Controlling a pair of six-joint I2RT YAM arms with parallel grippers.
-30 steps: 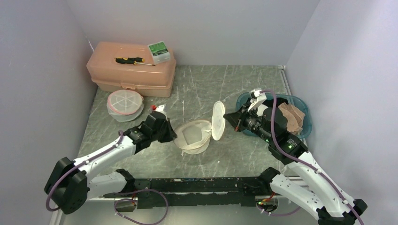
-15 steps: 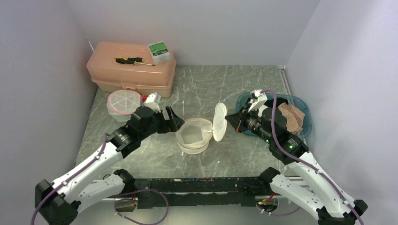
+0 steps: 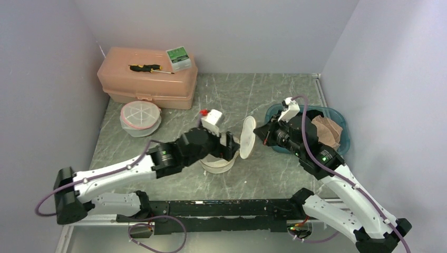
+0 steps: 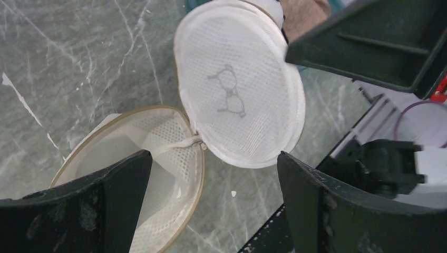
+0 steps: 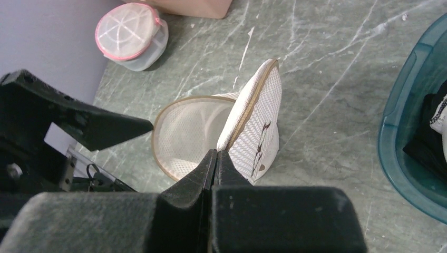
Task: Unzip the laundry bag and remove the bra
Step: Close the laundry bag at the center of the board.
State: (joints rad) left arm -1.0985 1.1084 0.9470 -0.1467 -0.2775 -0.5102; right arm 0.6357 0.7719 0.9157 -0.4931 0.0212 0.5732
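- While my right gripper [image 5: 216, 154] pinched its raised lid [image 5: 258, 126], the laundry bag [image 4: 158, 153] lay unzipped just beside the teal tub [image 5: 392, 142].
- My left gripper [image 4: 212, 158] hovered released above it.
- I saw no bra inside; I judged removal undone.

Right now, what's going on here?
The laundry bag sits unzipped on the table. The right gripper is shut on the rim of the lid, holding it upright. The left gripper hangs open above the bag's base, whose mesh interior looks empty. Brownish fabric lies in the teal tub.
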